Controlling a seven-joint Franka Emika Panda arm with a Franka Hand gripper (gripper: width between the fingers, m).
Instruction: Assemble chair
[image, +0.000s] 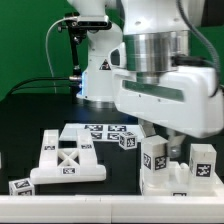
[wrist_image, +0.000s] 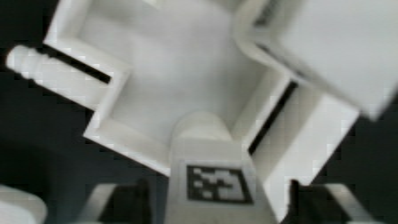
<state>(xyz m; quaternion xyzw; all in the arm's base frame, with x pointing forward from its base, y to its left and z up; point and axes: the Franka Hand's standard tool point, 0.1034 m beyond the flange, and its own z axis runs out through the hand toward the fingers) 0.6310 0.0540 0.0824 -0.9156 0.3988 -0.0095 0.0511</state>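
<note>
A plain green backdrop (image: 25, 45) filled the exterior view's left behind the work area, evenly lit and free of hard shadows. Below it the table (image: 30, 112) was matte black, with thin dark cables (image: 40, 82) running along its far side. A dark upright fixture (image: 68, 45) stood before the backdrop.

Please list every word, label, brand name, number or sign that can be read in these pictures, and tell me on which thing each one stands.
No words, brand names or numbers can be read in either view.
On the chair pieces: square black-and-white tags, patterns only, no letters.
On the marker board: the same kind of tags, no text.
On the tag in the wrist view: a blurred pattern, no characters.
</note>
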